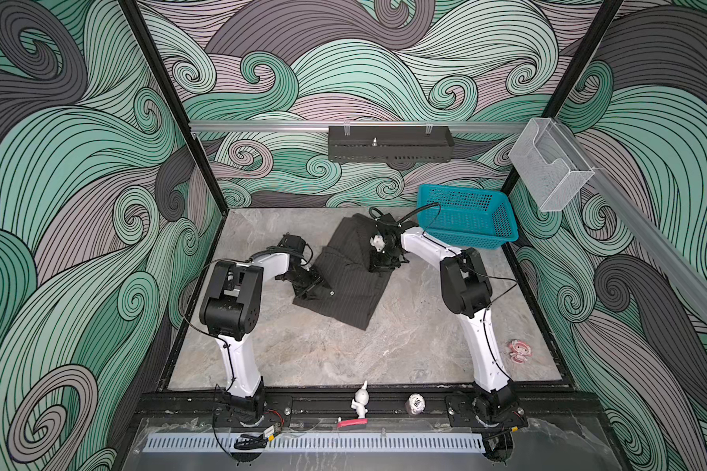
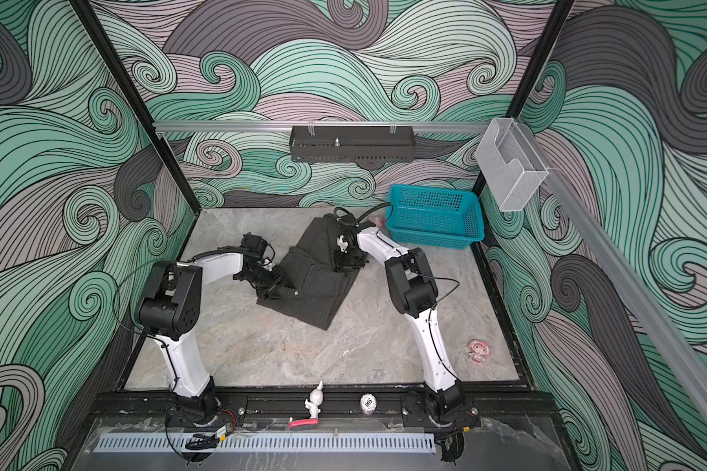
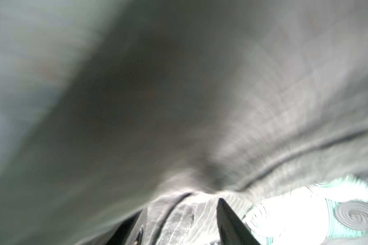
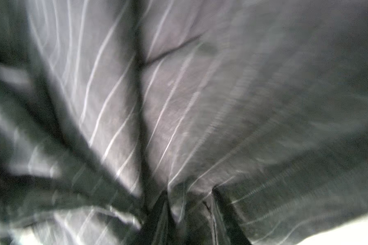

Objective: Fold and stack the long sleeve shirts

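The long sleeve shirt [image 1: 354,301] [image 2: 317,297] is dark charcoal with thin pale pinstripes. It lies partly folded at the middle back of the table in both top views. My left gripper [image 1: 322,288] [image 2: 287,288] is low at the shirt's left edge. In the left wrist view bunched cloth [image 3: 185,216] fills the gap between the jaws of the left gripper [image 3: 179,212]. My right gripper [image 1: 381,267] [image 2: 346,265] points down onto the shirt's upper right part. In the right wrist view the right gripper [image 4: 189,194] pinches a ridge of striped fabric [image 4: 157,106] that fans out from it.
A teal basket [image 1: 470,238] [image 2: 435,236] stands at the back right, close behind the right arm. A pink sticker [image 1: 519,350] lies on the marble table [image 1: 343,359] at the right. A white figurine [image 1: 360,401] and a small ball [image 1: 415,403] sit on the front rail.
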`<state>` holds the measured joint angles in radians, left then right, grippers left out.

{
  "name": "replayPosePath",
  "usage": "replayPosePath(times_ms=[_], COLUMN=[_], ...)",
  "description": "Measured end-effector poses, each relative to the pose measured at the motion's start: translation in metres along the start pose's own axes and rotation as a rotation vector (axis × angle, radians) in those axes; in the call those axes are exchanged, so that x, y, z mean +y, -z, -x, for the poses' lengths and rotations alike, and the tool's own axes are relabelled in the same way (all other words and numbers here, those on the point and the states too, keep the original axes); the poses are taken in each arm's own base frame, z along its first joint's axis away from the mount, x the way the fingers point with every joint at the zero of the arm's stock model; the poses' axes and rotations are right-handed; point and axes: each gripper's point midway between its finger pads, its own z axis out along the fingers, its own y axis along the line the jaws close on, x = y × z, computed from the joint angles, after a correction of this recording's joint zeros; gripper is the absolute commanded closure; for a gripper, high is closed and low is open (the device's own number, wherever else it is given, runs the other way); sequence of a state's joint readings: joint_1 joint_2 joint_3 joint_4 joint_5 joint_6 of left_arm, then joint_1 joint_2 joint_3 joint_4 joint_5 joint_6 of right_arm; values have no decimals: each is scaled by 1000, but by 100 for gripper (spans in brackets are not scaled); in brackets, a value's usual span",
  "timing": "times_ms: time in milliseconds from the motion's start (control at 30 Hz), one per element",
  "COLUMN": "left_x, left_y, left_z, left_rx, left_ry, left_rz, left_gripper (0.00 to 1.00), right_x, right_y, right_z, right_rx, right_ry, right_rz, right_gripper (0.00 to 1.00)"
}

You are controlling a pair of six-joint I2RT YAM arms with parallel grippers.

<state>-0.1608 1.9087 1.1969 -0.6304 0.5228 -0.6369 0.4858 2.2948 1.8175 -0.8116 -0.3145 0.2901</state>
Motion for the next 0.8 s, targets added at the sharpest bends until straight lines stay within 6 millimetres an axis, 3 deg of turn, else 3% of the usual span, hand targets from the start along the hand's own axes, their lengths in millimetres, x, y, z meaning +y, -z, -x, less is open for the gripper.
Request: replayPosePath(times_ms=[133,267,400,533,633,800], left_x=[23,22,0,-14,-8,16], left_y=[18,36,73,107,113,103], left_z=[13,11,2,-19,-39,-68], left_rx=[-21,-43,-118,-197,-202,-147], left_ry=[20,-13,-76,-133,-140,-102], left_rz=[59,67,12,-49,-63,-35], left_gripper=[42,40,38,37,37,37], right_x=[22,39,50,60,67,73], right_y=[-1,8,42,69,61,26], right_z=[-56,-94,-87,-78,-84,-110], right_rx=[59,64,-42,-146,-145,-58], right_ry=[-36,-53,-80,-105,-109,-103], right_rz=[47,58,92,146,164,157], right_gripper=[61,52,42,40,39,40])
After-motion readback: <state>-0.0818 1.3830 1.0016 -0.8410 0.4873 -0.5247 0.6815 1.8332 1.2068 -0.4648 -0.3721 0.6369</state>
